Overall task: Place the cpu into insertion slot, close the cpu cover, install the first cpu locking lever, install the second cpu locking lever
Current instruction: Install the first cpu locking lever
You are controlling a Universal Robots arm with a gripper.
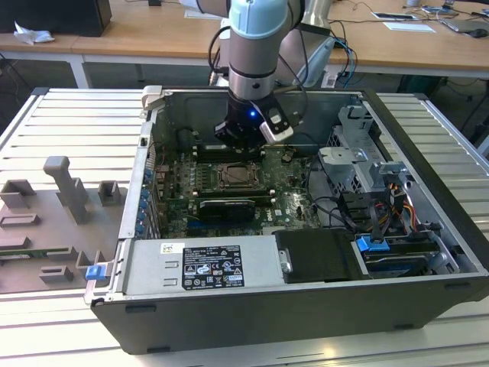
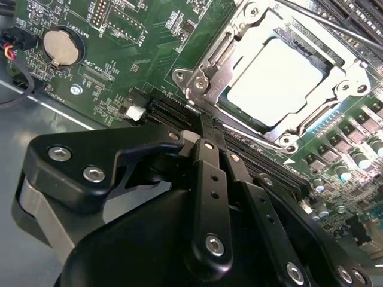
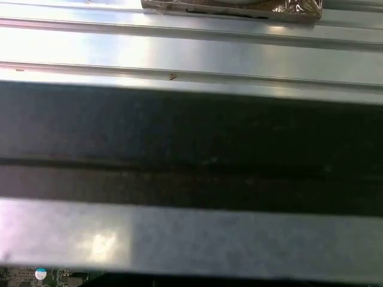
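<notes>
CPU [image 2: 275, 81] sits flat in the insertion slot [image 2: 197, 84], pale face up, squared to the socket. CPU cover [image 2: 353, 75] appears to lie down over it, its window framing the chip; a thin locking lever [image 2: 317, 21] runs along the far side of the socket, and whether it is latched I cannot tell.

Handling, as a judgement: chip is light, rigid and smooth, fragile on its underside, best gripped by two opposite edges only. Cover is thin stamped steel, stiff but springy on its hinge; push on the frame, not the window. Levers are slim sprung wire, likely to slip off a smooth finger, so take them near the free end.

In the second wrist view the gripper [image 2: 209, 128] hangs just beside the socket's near corner, over the black memory slots [image 2: 170, 110], apart from the chip. The jaws look drawn narrow, tips nearly together, holding nothing.

In the exterior view the gripper [image 1: 243, 136] is low inside the open computer case [image 1: 252, 321], at the socket's [image 1: 238, 177] far edge. The case lies on a ribbed metal desk [image 1: 69, 122], near its middle. Coin battery [image 2: 61, 46] on the green motherboard [image 2: 125, 54], well apart.
</notes>
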